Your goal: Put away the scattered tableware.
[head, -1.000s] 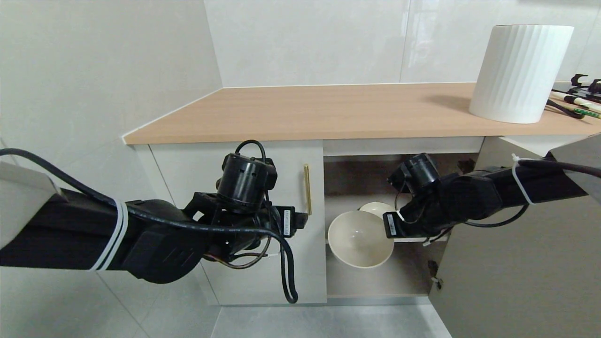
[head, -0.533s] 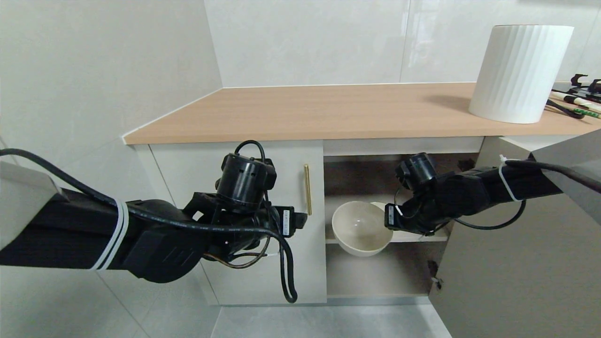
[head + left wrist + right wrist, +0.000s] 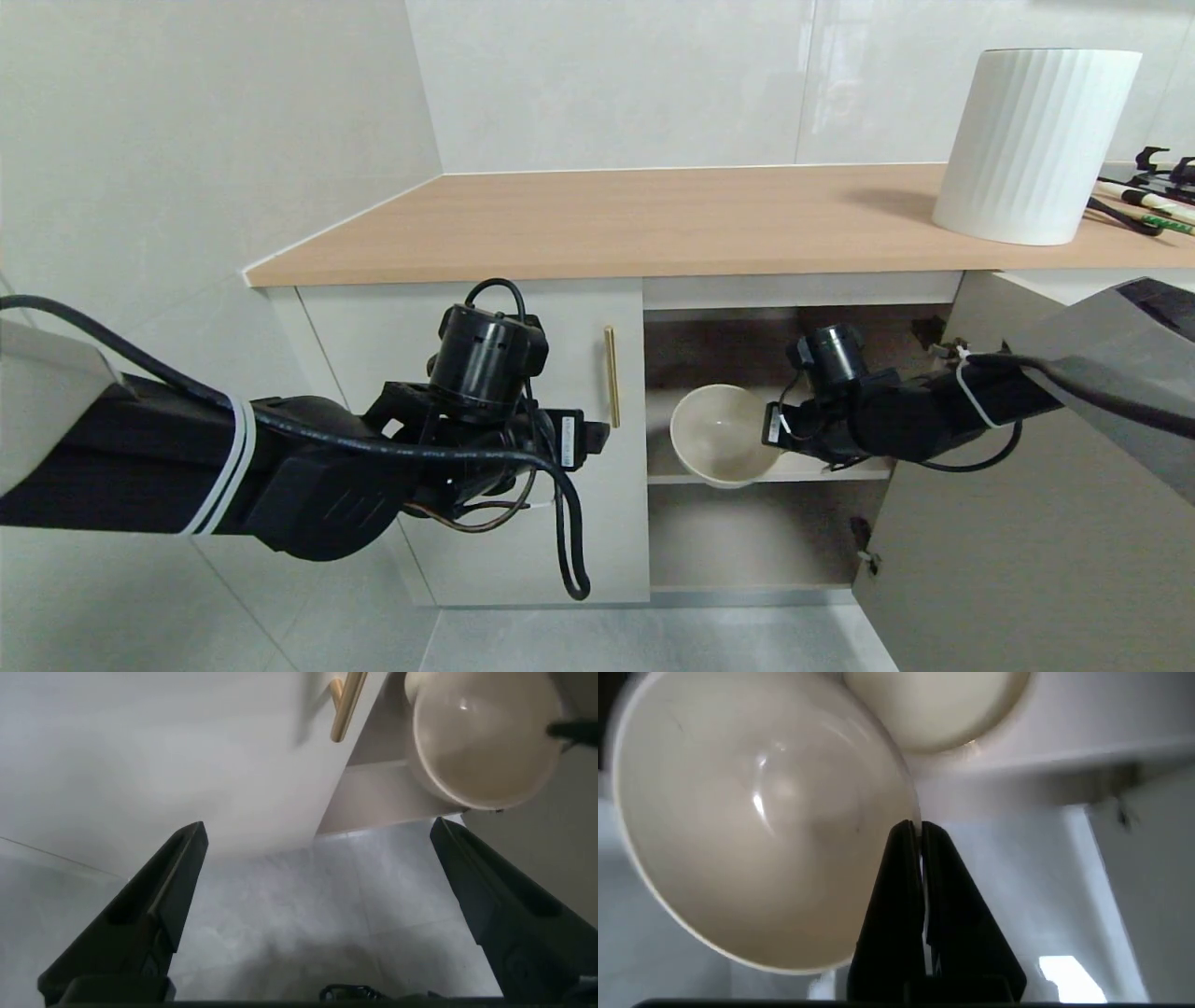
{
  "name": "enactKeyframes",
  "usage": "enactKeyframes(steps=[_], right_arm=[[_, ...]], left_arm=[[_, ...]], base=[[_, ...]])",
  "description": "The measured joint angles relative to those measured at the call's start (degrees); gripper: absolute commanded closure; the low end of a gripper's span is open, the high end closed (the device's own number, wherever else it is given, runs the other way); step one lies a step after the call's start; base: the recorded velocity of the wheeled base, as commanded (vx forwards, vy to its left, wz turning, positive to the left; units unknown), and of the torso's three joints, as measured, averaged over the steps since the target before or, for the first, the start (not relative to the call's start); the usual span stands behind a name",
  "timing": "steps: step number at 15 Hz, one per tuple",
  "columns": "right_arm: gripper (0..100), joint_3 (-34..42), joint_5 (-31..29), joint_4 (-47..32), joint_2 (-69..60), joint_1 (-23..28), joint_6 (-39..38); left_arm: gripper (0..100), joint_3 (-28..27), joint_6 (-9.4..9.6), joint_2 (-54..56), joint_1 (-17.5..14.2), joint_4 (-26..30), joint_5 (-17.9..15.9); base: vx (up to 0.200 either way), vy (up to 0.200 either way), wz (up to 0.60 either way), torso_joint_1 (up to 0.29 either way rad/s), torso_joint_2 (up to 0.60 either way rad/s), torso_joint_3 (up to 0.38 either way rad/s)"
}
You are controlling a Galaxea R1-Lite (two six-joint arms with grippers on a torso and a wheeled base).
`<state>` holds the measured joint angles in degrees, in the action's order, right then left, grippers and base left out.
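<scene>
Under the wooden counter (image 3: 653,224) a cupboard (image 3: 794,289) stands open, and from the head the right gripper (image 3: 773,437) holds a cream bowl (image 3: 719,439) by its edge at the front of the shelf (image 3: 822,471), most likely to slide it in. From the left wrist, the left gripper (image 3: 318,840) hangs near the shut door (image 3: 187,747), fingers (image 3: 159,896) wide apart and holding nothing, out of the way. From the right wrist, the right gripper pinches the bowl's rim tight, and the other bowl (image 3: 929,705) sits on the shelf behind it.

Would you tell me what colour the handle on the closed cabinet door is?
The handle is brass gold, clearest in the head view.
</scene>
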<state>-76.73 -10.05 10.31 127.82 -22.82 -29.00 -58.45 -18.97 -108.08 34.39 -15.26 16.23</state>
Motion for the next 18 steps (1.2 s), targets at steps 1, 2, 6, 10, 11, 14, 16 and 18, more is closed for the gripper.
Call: enactKeyframes(steps=[1, 2, 6, 10, 11, 14, 16, 18], right_arm=[[100, 1.3, 0.1, 3.2, 0.1, 0.3, 0.2], [100, 2.0, 0.2, 4.1, 0.2, 0.7, 0.2], [100, 2.8, 0.2, 6.7, 1.1, 1.9, 0.2], [100, 2.4, 0.1, 14.5, 2.9, 3.6, 0.6], [100, 2.1, 0.1, 15.0, 3.6, 4.0, 1.0], [100, 0.0, -0.4, 15.3, 6.0, 5.2, 1.1], [100, -1.2, -0.4, 15.3, 7.3, 5.8, 1.1], [100, -2.4, -0.5, 15.3, 8.3, 6.1, 1.1]], left_arm=[[0, 0.0, 0.00, 0.0, 0.0, 0.0, 0.0], [0, 0.0, 0.00, 0.0, 0.0, 0.0, 0.0], [0, 0.0, -0.05, 0.0, 0.0, 0.0, 0.0], [0, 0.0, -0.07, -0.1, 0.0, 0.0, 0.0], [0, 0.0, -0.07, -0.1, 0.0, 0.0, 0.0], [0, 0.0, -0.07, -0.1, 0.0, 0.0, 0.0], [0, 0.0, -0.07, -0.2, 0.0, 0.0, 0.0], [0, 0.0, -0.07, -0.2, 0.0, 0.0, 0.0]], base=[[0.000, 0.000, 0.00, 0.000, 0.00, 0.000], [0.000, 0.000, 0.00, 0.000, 0.00, 0.000], [0.000, 0.000, 0.00, 0.000, 0.00, 0.000], [0.000, 0.000, 0.00, 0.000, 0.00, 0.000], [0.000, 0.000, 0.00, 0.000, 0.00, 0.000], [0.000, 0.000, 0.00, 0.000, 0.00, 0.000], [0.000, 0.000, 0.00, 0.000, 0.00, 0.000], [0.000, 0.000, 0.00, 0.000, 0.00, 0.000]])
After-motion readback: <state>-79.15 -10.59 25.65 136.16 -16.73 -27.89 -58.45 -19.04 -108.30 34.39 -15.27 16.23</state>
